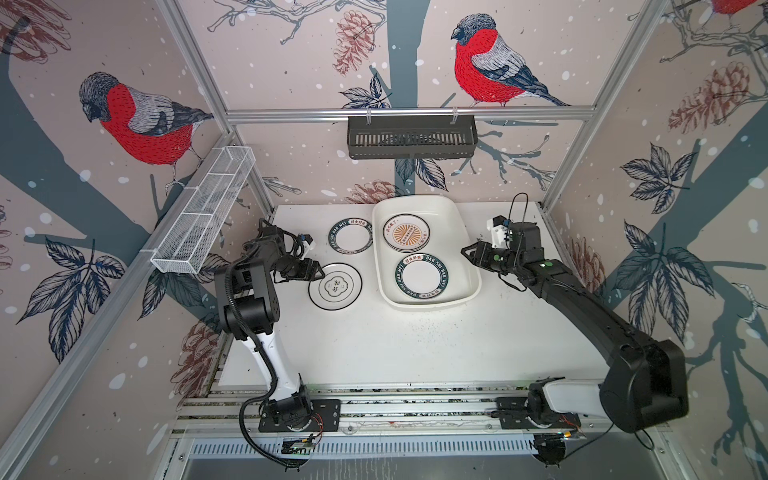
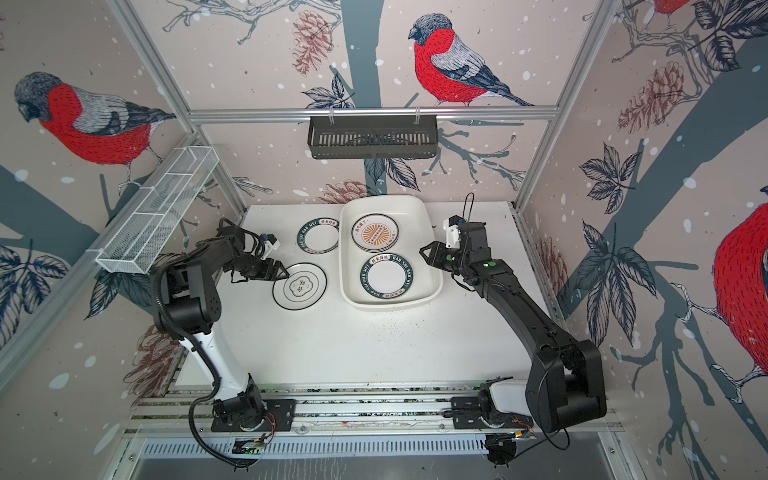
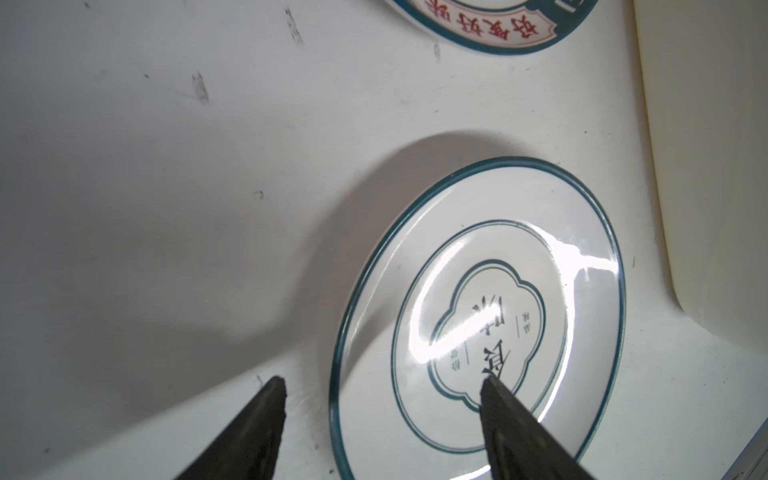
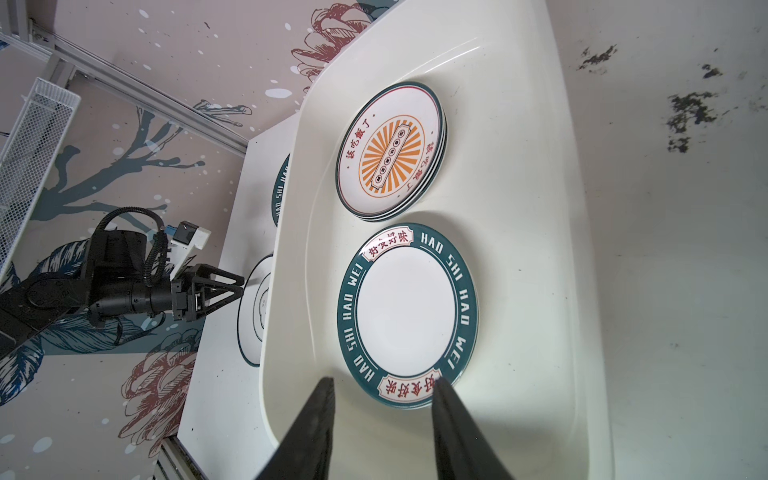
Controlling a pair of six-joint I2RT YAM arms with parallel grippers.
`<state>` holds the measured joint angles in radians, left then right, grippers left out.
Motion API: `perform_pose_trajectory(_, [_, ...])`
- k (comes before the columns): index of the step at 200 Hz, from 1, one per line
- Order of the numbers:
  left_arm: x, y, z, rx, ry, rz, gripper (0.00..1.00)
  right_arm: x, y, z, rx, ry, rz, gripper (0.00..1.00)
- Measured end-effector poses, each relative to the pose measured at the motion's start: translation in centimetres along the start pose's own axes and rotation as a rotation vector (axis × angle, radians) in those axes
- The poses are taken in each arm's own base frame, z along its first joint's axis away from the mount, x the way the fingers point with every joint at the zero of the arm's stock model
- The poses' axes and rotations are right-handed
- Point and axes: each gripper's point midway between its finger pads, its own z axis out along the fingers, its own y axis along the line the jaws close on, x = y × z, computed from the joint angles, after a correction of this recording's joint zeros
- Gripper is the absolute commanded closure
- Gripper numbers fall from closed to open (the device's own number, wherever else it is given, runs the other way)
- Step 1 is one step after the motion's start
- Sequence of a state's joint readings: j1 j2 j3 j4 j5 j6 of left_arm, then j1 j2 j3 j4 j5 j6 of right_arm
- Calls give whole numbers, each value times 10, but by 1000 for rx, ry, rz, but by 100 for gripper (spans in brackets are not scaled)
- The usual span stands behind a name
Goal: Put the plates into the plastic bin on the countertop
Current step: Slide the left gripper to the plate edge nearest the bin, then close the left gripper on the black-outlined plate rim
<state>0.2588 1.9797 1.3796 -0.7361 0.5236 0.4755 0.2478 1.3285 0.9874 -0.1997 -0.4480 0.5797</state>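
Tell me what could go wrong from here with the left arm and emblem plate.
The left gripper straddles only the thin glossy edge of the emblem plate, so it may slip or tilt when lifted. The flared plastic bin is close; the plate could clip it. The right gripper hangs over the bin, risking an arm collision.

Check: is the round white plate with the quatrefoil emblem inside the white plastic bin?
No, the quatrefoil plate lies on the white countertop, outside the plastic bin.
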Motion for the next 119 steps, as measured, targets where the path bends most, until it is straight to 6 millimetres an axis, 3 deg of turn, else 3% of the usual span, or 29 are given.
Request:
perform_pose_trajectory(78, [13, 1, 9, 46, 39, 1, 37, -2, 3, 2, -21, -3, 12, 60])
perform_pose_trajectory(93, [14, 0, 10, 61, 37, 3, 44, -2, 3, 2, -21, -3, 12, 59])
perform_pose_trajectory(119, [15, -2, 12, 92, 38, 8, 47, -2, 3, 2, -22, -1, 12, 60])
